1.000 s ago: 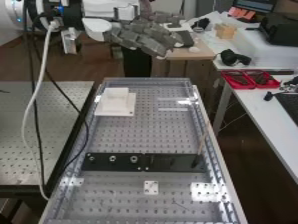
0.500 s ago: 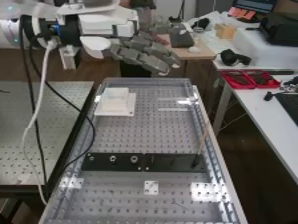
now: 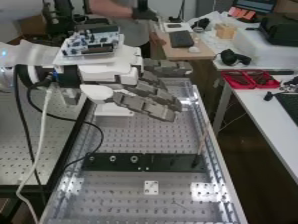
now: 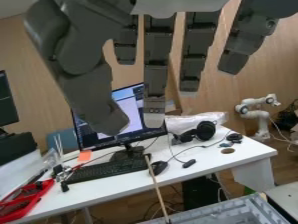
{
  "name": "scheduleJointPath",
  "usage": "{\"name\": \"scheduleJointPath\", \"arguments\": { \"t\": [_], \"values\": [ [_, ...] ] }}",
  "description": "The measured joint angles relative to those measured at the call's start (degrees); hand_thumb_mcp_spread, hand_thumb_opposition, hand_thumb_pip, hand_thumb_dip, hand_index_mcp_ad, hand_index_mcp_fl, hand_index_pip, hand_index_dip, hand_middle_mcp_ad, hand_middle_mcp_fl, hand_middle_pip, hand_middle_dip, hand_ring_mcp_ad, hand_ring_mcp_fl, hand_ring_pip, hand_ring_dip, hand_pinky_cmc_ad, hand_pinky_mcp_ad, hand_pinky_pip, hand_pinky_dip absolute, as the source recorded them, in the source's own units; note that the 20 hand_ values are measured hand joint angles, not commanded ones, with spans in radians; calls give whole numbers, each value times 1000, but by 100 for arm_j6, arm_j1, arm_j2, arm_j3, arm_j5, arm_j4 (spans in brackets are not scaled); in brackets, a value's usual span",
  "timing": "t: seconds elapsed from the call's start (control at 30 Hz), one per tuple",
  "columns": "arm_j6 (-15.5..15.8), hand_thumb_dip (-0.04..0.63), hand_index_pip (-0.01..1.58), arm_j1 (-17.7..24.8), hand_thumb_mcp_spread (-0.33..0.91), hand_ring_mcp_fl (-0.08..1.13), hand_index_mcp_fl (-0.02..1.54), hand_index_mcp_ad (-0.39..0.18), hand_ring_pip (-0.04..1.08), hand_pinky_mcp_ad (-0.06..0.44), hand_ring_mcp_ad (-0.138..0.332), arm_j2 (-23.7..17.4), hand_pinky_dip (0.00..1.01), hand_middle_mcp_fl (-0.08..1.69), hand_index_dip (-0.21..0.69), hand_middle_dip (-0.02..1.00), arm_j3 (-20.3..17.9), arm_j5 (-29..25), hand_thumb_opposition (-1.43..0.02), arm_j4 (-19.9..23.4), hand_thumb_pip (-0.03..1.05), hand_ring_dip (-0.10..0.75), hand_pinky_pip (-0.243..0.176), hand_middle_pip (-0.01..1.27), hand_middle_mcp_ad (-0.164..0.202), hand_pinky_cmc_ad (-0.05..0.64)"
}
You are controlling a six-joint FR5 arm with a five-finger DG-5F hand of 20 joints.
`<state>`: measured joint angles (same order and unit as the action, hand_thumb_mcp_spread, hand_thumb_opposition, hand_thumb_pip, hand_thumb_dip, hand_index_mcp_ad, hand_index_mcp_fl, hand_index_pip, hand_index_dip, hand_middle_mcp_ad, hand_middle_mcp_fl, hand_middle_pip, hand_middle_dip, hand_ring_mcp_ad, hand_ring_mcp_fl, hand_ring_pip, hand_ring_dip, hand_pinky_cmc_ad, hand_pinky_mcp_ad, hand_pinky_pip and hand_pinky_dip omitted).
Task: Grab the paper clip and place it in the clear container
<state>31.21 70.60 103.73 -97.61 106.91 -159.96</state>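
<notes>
Rows of holes cover the tabletop [image 3: 126, 187]; in the high view the hand [image 3: 149, 95] hangs over its far part, fingers straight; near the closer end lies a thin dark piece [image 3: 180, 204], too small to tell whether it is the paper clip; in the wrist view the fingers [image 4: 157, 60] spread wide before a monitor [image 4: 137, 117].

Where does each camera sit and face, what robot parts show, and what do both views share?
High view: fixed above the near end of the bench, slanting down along it; arm and hand show.
Wrist view: on the arm's wrist, looking past the fingers to a white desk.
Shared: hand, white desk, red trays.
</notes>
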Motion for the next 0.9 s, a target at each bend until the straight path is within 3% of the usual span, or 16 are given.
{"name": "scheduleJointPath", "arguments": {
  "t": [0.27, 0.67, 0.8, 0.9],
  "values": [
    [-328, 316, 113, -396, 543, 347, 140, -119, 101, 262, 86, 470, 190, 494, -103, 618, 151, 369, -815, 267, 702, 429, -2, 571, -16, 340],
    [-1038, 316, 115, -806, 569, 394, 143, -126, 94, 264, 86, 1081, 190, 557, -126, 623, 232, 702, -817, 1006, 700, 452, 5, 588, -14, 344],
    [-1207, 316, 113, -902, 654, 407, 204, -129, 96, 265, 80, 1299, 195, 689, -133, 668, 305, 783, -883, 1158, 700, 452, 19, 721, -87, 353],
    [-1296, 321, 117, -941, 702, 429, 215, -129, 89, 264, 77, 1415, 195, 754, -143, 717, 360, 826, -944, 1227, 681, 456, 21, 789, -115, 363]
  ]
}}
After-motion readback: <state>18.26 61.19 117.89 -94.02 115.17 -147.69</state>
